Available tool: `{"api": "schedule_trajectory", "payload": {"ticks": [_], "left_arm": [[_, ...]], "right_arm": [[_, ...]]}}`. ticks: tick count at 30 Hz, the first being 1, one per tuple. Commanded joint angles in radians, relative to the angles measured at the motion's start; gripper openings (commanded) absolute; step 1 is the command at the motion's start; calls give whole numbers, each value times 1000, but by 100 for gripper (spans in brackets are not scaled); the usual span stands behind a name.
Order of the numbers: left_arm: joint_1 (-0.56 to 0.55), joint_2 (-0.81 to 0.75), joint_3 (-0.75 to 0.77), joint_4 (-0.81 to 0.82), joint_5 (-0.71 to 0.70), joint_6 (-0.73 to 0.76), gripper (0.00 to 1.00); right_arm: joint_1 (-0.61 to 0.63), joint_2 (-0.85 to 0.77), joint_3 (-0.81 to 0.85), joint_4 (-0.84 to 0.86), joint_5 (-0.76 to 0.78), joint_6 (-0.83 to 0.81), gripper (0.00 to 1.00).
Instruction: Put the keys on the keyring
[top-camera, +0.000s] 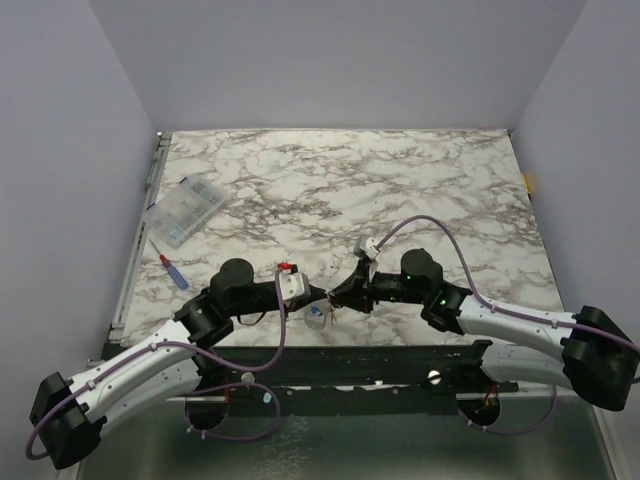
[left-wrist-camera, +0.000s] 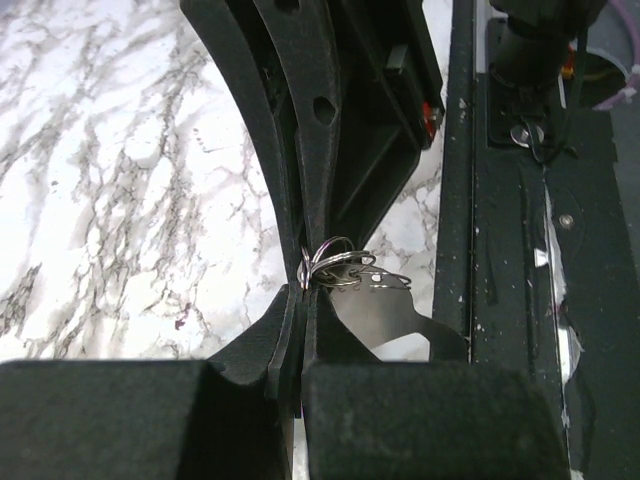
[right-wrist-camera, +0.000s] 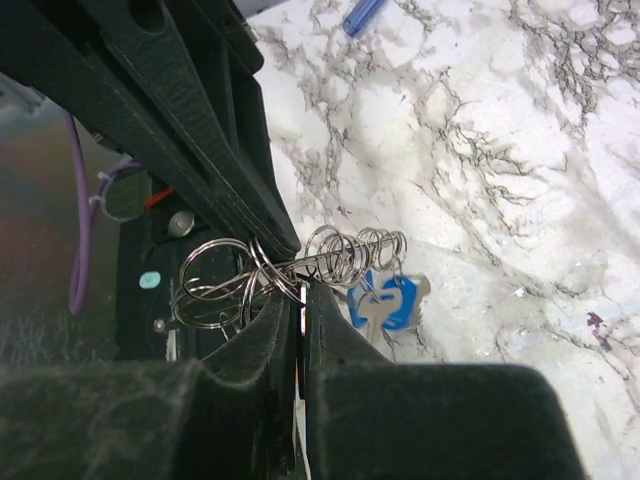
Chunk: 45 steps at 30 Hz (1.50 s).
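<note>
Near edge of the table (top-camera: 420, 180), centre: both arms angle inward and their tips meet well above the marble.

Left claw (left-wrist-camera: 303, 292) fully closed, a loop of the keyring (left-wrist-camera: 335, 262) nipped at its very tips. The rest of the silvery wire loops fan out to one side, clear of the fingers.

Right claw (right-wrist-camera: 300, 298) drawn almost together with only a thin slit left. The same chain of rings crosses its tips and looks pinched there. Rings spill to both sides of the fingers. Blue-headed key (right-wrist-camera: 385, 303) hangs from the rings just beside this claw, over the table. A small brass-coloured key hangs there too.

Farther back, left side: red-and-blue screwdriver (top-camera: 173, 271) lying flat. Beyond it, a clear compartment box (top-camera: 185, 212), well apart from the claws.
</note>
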<state>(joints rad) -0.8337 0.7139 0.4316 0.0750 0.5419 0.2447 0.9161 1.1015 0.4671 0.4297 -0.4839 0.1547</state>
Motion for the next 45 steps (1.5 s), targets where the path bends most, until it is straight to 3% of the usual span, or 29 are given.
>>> {"api": "schedule_trajectory", "payload": {"ticks": [1,9,17,21,28,32,37,40,45], "left_arm": [[-6,-60,-19,255,-81,-84,0],[-7,-109,-49,332,-160,-113,0],[-6,-116,-60,350,-164,-118,0],[-6,-112,-64,348,-132,-110,0],[-6,-113,-63,323,-101,-88,0],[-5,-112,-62,321,-80,-77,0],[-6,-118,-66,320,-47,-71,0],[-6,-116,-69,319,-4,-65,0],[-6,-123,-76,320,59,-59,0]], "right_arm": [[9,71,-47,227,-54,194,1],[9,148,-42,296,-78,275,2],[9,150,-24,235,-86,248,30],[9,67,7,71,-16,151,44],[9,-155,41,-219,199,-3,45],[9,-254,-35,-182,358,-1,45],[9,-369,-93,-138,436,-39,44],[9,-440,-128,-77,447,-58,40],[9,-462,-81,-47,244,-104,39]]}}
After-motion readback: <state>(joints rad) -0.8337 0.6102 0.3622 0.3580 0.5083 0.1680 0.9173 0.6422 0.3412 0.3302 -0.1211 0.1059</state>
